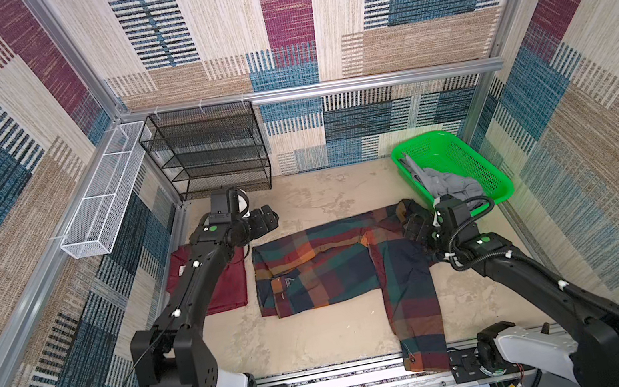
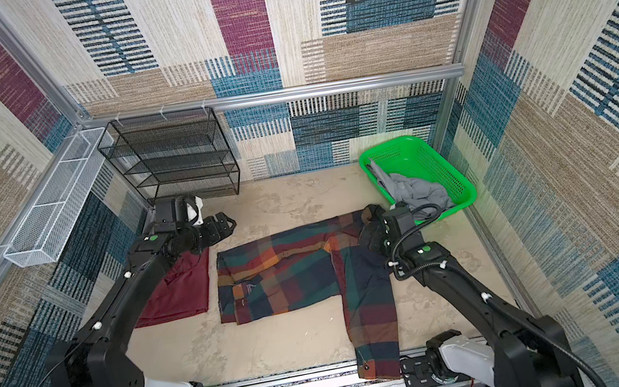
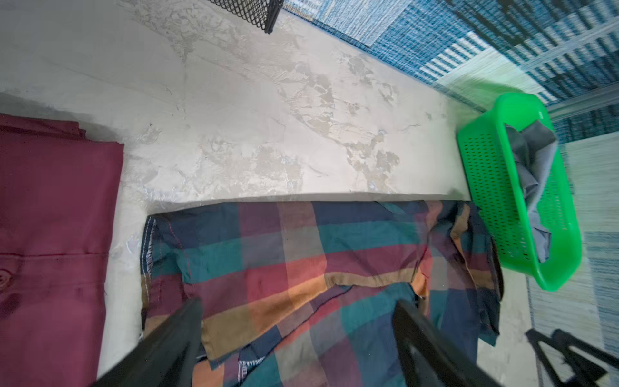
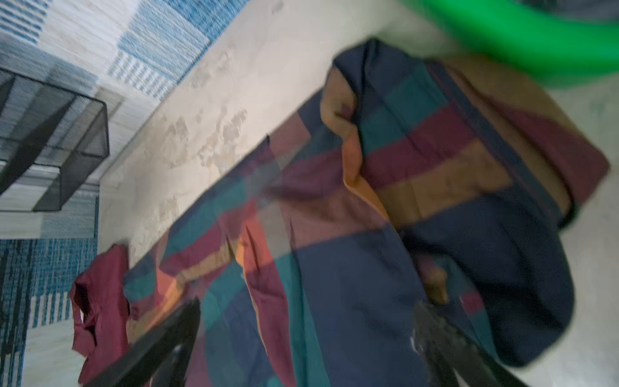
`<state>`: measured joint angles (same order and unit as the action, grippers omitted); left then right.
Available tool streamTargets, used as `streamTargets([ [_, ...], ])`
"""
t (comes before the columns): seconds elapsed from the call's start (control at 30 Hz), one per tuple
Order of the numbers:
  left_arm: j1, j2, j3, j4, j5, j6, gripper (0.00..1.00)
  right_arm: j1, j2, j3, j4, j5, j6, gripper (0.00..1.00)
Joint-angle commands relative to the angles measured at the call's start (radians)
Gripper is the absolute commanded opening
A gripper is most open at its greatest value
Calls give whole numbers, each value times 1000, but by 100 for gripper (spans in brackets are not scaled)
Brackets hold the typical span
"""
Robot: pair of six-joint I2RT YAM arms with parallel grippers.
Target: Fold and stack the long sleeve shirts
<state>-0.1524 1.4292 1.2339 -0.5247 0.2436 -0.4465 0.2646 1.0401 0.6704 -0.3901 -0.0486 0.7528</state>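
The plaid shirt (image 1: 319, 268) lies flat mid-desk with one sleeve laid across its body and the other trailing over the front rail, so the fold looks half done. The left pincer (image 3: 298, 303) hangs wide open and empty by its hem end. The right pincer (image 4: 306, 311) is open too and seems empty above the collar, though that view is blurred. The maroon shirt (image 1: 229, 283) sits folded just beside the plaid one. The grey shirt (image 1: 449, 181) waits in the green basket (image 1: 421, 139), which crowds the collar.
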Motion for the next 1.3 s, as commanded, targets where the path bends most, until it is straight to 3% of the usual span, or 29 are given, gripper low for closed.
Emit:
streamTargets([
  [0.0, 0, -106, -76, -34, 49, -24, 95, 25, -122, -60, -197, -11, 82, 99],
  [0.13, 1, -242, -175, -58, 48, -7, 95, 82, -259, -85, -369, 18, 167, 96],
  [0.27, 1, -310, -237, -81, 85, 17, 94, 151, -261, -89, -487, 68, 214, 93],
  [0.5, -1, -344, -277, -96, 94, 49, 91, 272, -124, -134, -523, 81, 285, 85],
  [0.67, -1, -365, -303, -80, 101, 50, 90, 334, -109, -221, -446, 31, 357, 74],
  [0.77, -1, -363, -303, -77, 114, 51, 89, 344, -97, -248, -393, 14, 367, 58],
  [0.93, -1, -369, -306, -77, 112, 54, 89, 352, -85, -235, -332, 17, 354, 19],
  [1.03, -1, -369, -309, -77, 111, 52, 89, 352, -74, -181, -335, 36, 329, 1],
  [1.27, 1, -353, -304, -76, 105, 52, 89, 354, 4, 90, -402, 170, 220, 0],
])
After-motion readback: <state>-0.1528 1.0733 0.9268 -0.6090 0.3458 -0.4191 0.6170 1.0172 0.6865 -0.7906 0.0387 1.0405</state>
